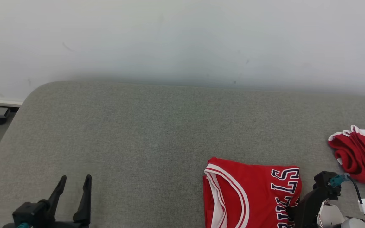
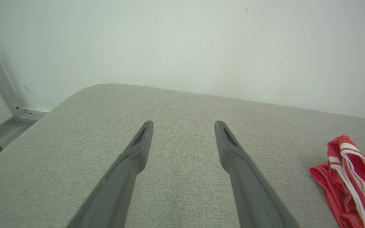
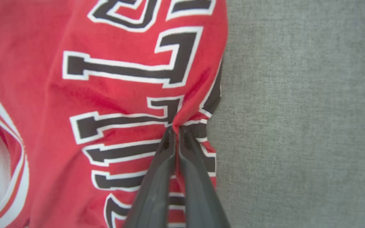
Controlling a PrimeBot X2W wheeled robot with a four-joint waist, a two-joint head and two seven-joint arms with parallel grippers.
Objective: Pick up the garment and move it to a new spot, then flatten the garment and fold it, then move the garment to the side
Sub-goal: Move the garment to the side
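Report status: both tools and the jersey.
Right tool shut on red jersey, at its lettered edge. Left tool open over grey cushion. Second red garment lies right of jersey, apart.

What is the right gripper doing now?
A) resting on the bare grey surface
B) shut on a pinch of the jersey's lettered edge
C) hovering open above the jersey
B: in the right wrist view the right gripper has its fingers closed together, with cloth of the red jersey bunched between them.
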